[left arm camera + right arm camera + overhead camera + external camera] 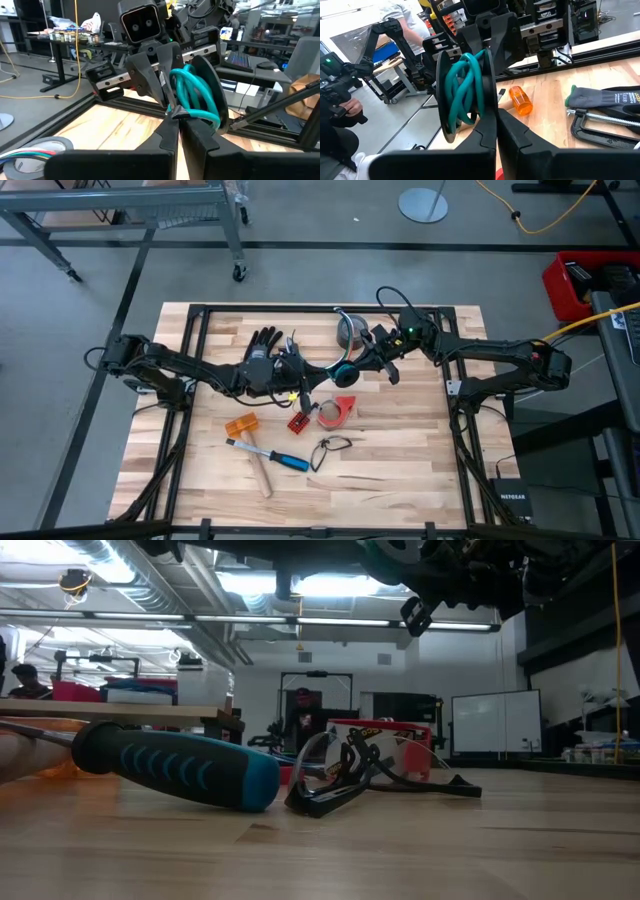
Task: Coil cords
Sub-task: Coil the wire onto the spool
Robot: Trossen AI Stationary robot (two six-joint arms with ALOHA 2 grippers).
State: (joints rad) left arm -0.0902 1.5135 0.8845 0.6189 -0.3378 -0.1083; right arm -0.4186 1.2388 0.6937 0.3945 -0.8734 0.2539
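Observation:
A coil of thick teal cable (343,372) hangs between my two grippers above the middle of the table. It also shows in the left wrist view (197,95) and the right wrist view (465,87), with a dark round rim beside its loops. My left gripper (331,377) comes from the table's left and is shut on the coil. My right gripper (356,366) comes from the right and is shut on it too. A few thin coloured wires (297,393) show beside the grey tape roll. The rest of the bundle is hidden. My left gripper pinches the teal coil's loops (176,111) between its two fingers, coming about level from the table's left. The coil stands on edge, lifted clear of the table. My right gripper pinches the loops on the coil's other side (481,114) between its two fingers, coming about level from the table's right. Its fingers (150,75) meet the left ones across the coil.
A screwdriver (268,460) with a teal and black grip (180,768), a thin black cord loop (333,445), a red tape dispenser (338,410), an orange block (241,425) and a grey tape roll (351,331) lie on the table. A person (340,115) stands beyond the table.

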